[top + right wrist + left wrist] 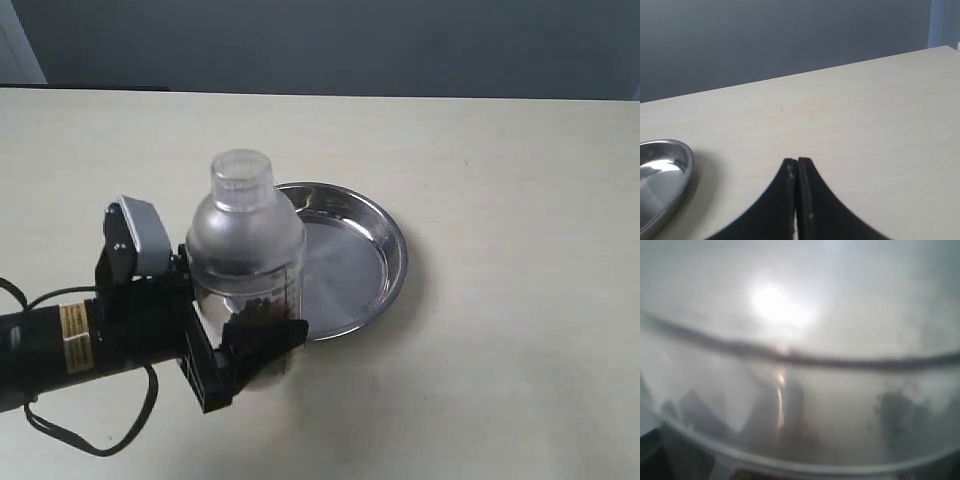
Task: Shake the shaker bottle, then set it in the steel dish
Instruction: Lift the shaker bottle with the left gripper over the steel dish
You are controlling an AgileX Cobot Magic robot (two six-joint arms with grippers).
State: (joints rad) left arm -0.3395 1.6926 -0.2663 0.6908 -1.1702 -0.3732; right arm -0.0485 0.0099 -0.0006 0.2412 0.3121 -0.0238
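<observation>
The shaker bottle [245,250] stands upright, clear-bodied with a frosted dome and round cap, brown grains low inside. My left gripper [235,345] is shut on its lower body from the left, black fingers [262,340] across the front. The steel dish [350,258] lies just behind and to the right of the bottle, partly hidden by it. In the left wrist view the bottle's cloudy wall [800,340] fills the picture and hides the jaws. My right gripper [797,161] is shut on nothing, above bare table, with the dish's rim [677,180] off to one side.
The cream table [520,200] stretches around the dish to a dark wall at the back. The left arm's body and black cable [90,440] lie along the near left of the table.
</observation>
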